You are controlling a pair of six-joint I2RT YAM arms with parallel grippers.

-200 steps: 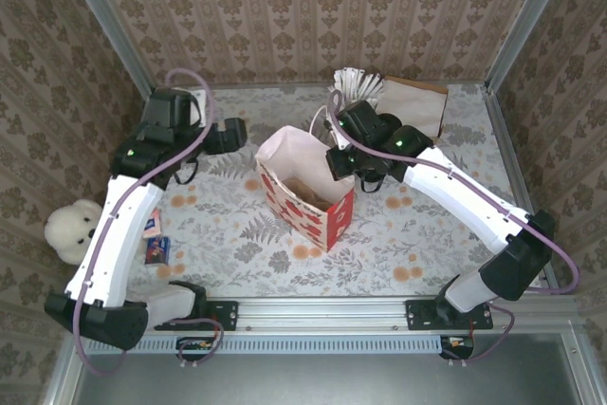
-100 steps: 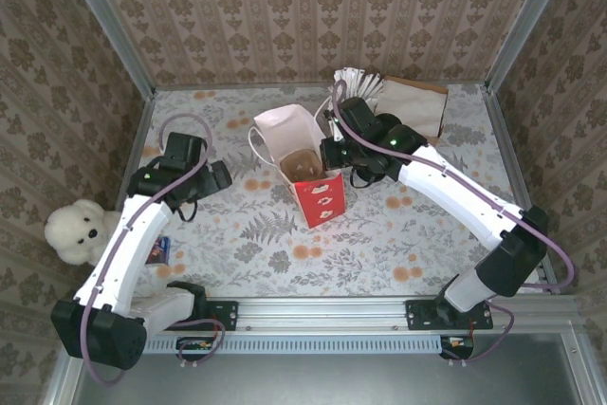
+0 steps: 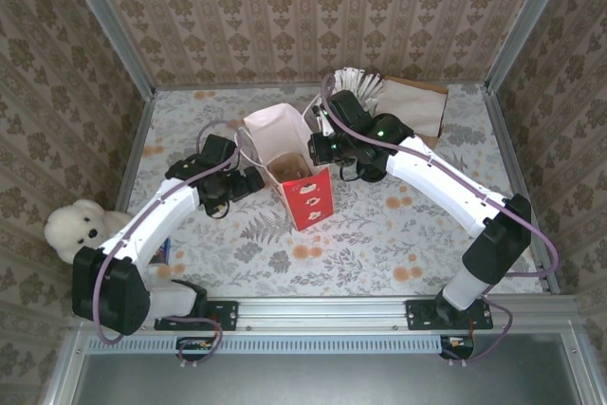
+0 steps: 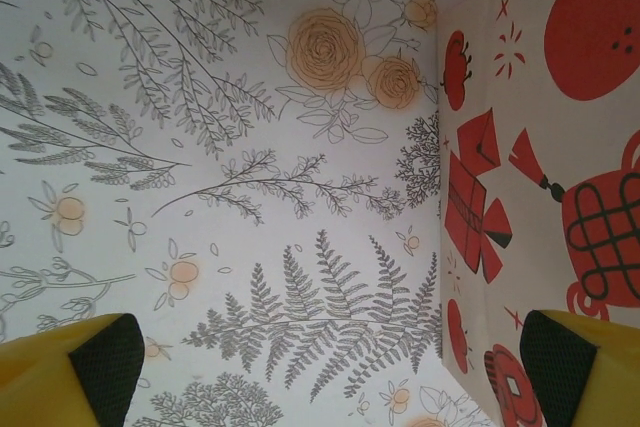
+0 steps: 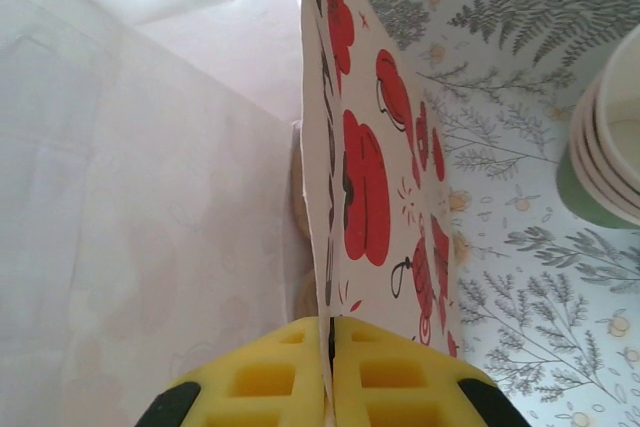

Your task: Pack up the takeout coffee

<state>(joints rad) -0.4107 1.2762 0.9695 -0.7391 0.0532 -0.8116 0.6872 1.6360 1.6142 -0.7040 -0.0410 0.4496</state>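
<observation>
The bag has been stood upright at centre, the spread left gripper brought beside it, its wall pinched by the right gripper. Steadying is judged in hand; the coffee, place unclear, must be fetched.

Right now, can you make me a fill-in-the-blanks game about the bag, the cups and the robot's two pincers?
1. The red-patterned bag stands ____, not tipped over.
2. The right pincer is ____ on the bag's wall.
3. The left pincer, beside the bag, is wide ____.
4. The stacked cups next to the bag are ____ on the outside.

Missing words: upright, shut, open, green.
</observation>
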